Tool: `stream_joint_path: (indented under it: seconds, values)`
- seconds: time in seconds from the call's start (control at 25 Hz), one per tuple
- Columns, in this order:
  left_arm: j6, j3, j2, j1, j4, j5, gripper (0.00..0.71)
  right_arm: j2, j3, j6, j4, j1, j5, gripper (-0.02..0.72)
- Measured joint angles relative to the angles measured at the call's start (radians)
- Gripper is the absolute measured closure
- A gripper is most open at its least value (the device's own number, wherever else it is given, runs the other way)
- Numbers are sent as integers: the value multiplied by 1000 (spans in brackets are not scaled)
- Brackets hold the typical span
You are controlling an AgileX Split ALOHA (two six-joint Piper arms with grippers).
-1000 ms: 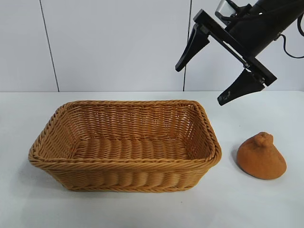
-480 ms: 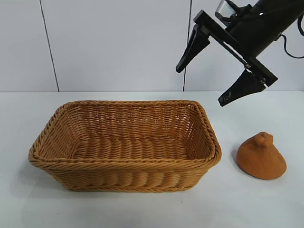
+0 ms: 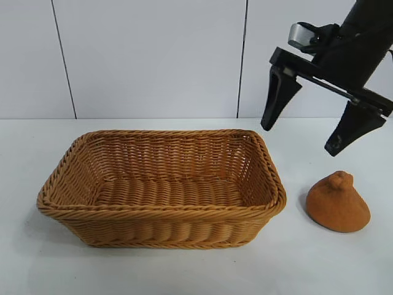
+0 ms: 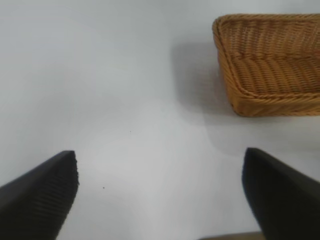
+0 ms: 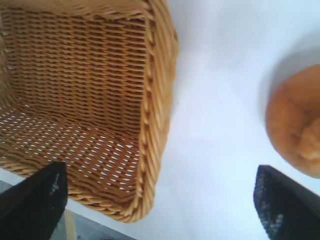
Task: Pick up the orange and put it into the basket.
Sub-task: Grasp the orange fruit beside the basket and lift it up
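Nothing of the task done yet, judging from the present layout: dull orange-brown, rough, dome-shaped orange with a knobby bump on top [image 3: 338, 202] sitting untouched on the white worktop [image 3: 184, 270], just beside the right-hand short end of the large rectangular tan woven wicker basket [image 3: 161, 212], close to the braided rim but not touching. Basket interior bare in both the exterior and right wrist views. All steps left: descent, grasp, lift, carry over the rim, release. Black right pincer [image 3: 302, 136] up in the air, spread wide and gripping nothing, tilted steeply downward; poised above the gap between basket corner and fruit, with one finger over the basket's far right corner and the other above and slightly behind the orange. Orange lower than the fingertips and well apart from them, lying toward the outer finger's side rather than centred between the two, as in the right wrist view, where the fruit [image 5: 295, 127] shows beyond that finger. Black left pincer [image 4: 160, 192] also spread wide and empty, over bare worktop off to the basket's other side.
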Motion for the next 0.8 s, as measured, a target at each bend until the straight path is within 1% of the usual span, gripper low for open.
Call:
stream_joint_path:
  seconds: [0.28,0.36,0.44,0.6,0.8]
  values:
    - [-1,0,-9,0,0,0,74,-27,-10,117,-260,0,5,10]
    - [-1,0,-9,0,0,0,74,-27,-10,133,-298,0,7,10]
    - [-1,0,-9,0,0,0,74,-26,-10,140,-309,0,7,10]
    - [-1,0,-9,0,0,0,74,8,-10,146,-311,0,-1,10]
    - [-1,0,-9,0,0,0,74,71,-10,151,-313,-11,-31,10]
